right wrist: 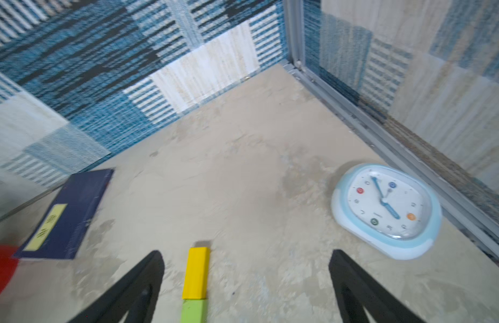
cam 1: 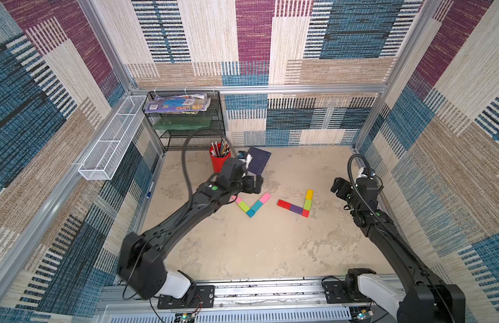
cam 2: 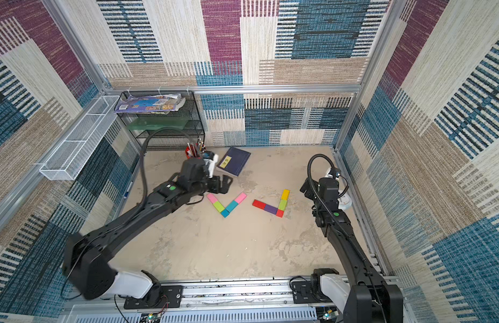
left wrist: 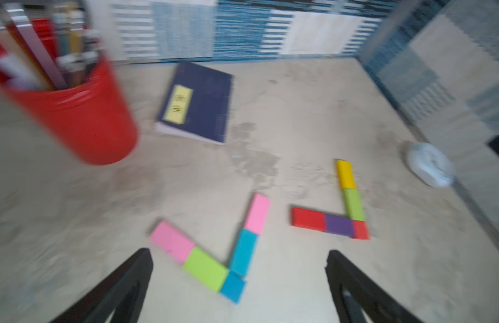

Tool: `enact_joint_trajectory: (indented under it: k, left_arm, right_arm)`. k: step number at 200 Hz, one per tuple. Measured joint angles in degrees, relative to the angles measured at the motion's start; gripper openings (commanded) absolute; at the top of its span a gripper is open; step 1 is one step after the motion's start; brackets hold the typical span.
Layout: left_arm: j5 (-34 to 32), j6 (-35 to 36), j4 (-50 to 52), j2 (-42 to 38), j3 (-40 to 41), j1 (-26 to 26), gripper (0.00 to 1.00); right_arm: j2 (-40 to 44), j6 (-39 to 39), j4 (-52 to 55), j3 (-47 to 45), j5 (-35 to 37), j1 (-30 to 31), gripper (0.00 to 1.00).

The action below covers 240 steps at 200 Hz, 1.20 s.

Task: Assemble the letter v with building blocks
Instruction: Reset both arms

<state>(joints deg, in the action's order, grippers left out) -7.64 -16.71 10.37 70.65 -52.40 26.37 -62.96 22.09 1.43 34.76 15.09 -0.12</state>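
Observation:
Two groups of building blocks lie flat on the table. The left group forms a V: pink (cam 1: 264,197), teal (cam 1: 256,205), a teal square (cam 1: 250,214) at the tip, lime green (cam 1: 243,206) and a second pink (left wrist: 171,241). The right group forms an L-like corner: red (cam 1: 284,203), purple (cam 1: 296,208), a red square (cam 1: 305,213), lime green (cam 1: 307,204) and yellow (cam 1: 309,194). My left gripper (cam 1: 254,184) hangs open just behind the V's left arm, holding nothing (left wrist: 239,253). To the right of the yellow block, my right gripper (cam 1: 338,187) is open and empty (right wrist: 247,252).
A red pencil cup (cam 1: 219,160) and a navy book (cam 1: 259,159) sit behind the left gripper. A light-blue clock (right wrist: 386,209) lies by the right wall. A black mesh shelf (cam 1: 187,123) fills the back left corner, and a white wire basket (cam 1: 111,139) hangs on the left wall.

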Motion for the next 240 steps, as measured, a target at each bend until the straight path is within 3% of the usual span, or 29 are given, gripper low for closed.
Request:
enact_joint_trajectory:
  k: [31, 73, 109, 146, 173, 192, 240]
  left_arm:
    - [-7.6, 0.6, -8.7, -10.0, 17.2, -10.1, 0.99]
    - [-12.7, 5.2, -17.7, -7.1, 24.6, -16.9, 0.99]
    - [-12.6, 5.9, -26.1, -6.9, 32.4, -26.5, 0.99]
    - [-9.9, 6.3, -35.2, -2.8, 33.6, -28.4, 0.99]
    - [-6.4, 8.3, -46.8, 8.0, 34.1, -28.4, 0.99]
    - [-3.0, 11.8, -47.5, 14.8, 28.6, -26.0, 0.99]
    - [1.4, 15.4, -48.2, 16.2, 25.2, -26.6, 0.99]
  right_arm:
    - [-9.2, -4.4, -8.5, -3.0, 7.6, 0.8, 0.95]
    - [-14.8, -9.0, -24.7, -10.2, 12.5, 1.6, 0.95]
    - [-15.6, -12.7, -35.4, -12.0, 12.9, 1.9, 0.95]
    - [-19.4, -16.4, -44.1, -12.2, 6.4, 1.6, 0.95]
    - [-20.5, -18.0, -48.6, -15.1, 1.5, 0.8, 0.95]
    - [-20.5, -18.0, -51.0, -15.2, 0.3, 0.7, 0.95]
    - [-20.3, -18.1, -52.9, -15.5, -0.1, 1.3, 0.95]
